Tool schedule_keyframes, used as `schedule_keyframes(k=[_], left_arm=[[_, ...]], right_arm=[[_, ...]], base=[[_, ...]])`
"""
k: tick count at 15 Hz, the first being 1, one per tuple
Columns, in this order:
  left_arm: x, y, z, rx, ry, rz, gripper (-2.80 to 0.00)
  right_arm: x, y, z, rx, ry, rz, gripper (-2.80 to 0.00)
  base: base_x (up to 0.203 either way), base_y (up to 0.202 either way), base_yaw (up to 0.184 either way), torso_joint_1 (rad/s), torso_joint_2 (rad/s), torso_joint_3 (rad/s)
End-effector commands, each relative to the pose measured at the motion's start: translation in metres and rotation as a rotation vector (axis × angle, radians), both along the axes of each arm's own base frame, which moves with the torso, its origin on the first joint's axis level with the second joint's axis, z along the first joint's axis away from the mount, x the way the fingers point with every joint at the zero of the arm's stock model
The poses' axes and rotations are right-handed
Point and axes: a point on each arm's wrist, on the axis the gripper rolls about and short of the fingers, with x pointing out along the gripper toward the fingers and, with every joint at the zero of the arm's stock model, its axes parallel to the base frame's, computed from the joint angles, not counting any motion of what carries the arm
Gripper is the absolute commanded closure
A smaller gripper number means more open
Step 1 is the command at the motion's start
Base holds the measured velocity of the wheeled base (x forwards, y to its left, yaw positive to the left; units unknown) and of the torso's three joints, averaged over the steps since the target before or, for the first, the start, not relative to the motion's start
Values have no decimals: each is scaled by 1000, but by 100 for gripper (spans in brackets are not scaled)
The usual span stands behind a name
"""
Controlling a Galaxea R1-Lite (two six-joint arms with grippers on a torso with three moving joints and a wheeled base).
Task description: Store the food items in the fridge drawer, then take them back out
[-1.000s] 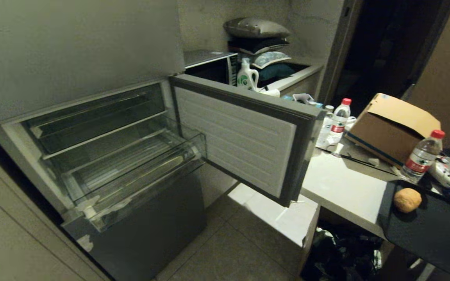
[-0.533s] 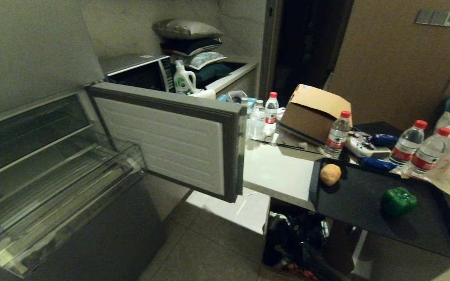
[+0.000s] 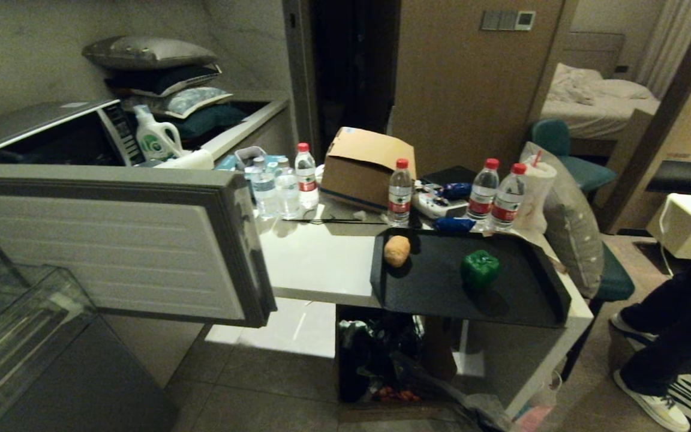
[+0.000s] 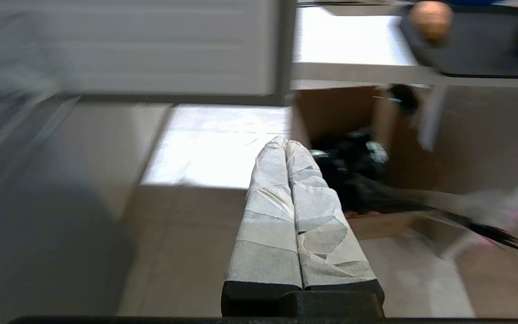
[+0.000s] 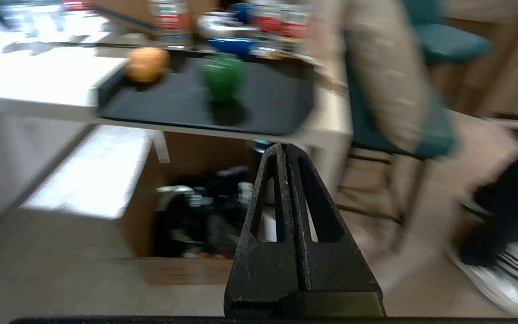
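Presently, potato (image 3: 397, 250) and pepper (image 3: 480, 268) sit apart on the right tray (image 3: 537, 300), both firm, pepper glossy—grip across the body; left gripper (image 4: 285, 143) and right gripper (image 5: 282, 147) pressed together, empty.

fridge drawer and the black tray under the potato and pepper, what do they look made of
Fridge drawer: clear, glossy plastic by the look; the ribbed bottom shows through its walls. Black tray: probably matte plastic, dark, with a low raised rim and little glare; metal cannot be ruled out.
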Motion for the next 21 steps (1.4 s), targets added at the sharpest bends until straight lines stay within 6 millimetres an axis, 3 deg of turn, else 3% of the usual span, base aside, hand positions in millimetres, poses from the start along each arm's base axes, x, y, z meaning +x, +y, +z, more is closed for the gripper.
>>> schedule_keyframes(k=[1,12,14,17,21], left_arm=[[0,0,0,1,2,0,0],[0,0,0,1,2,0,0],[0,0,0,1,3,0,0],[0,0,0,1,2,0,0],[0,0,0,1,4,0,0]], right_arm=[[2,0,-8,-2,30,1,0],[2,0,-8,3,29,-9,0],[-1,0,5,17,2,-14,0],[4,0,44,82,82,0,0],[45,1,68,129,257,61,0]], base=[[-1,8,-161,5,2,0],[0,1,-21,1,1,0],[0,0,0,0,0,0],[0,0,0,0,0,0],[0,0,0,0,0,0]])
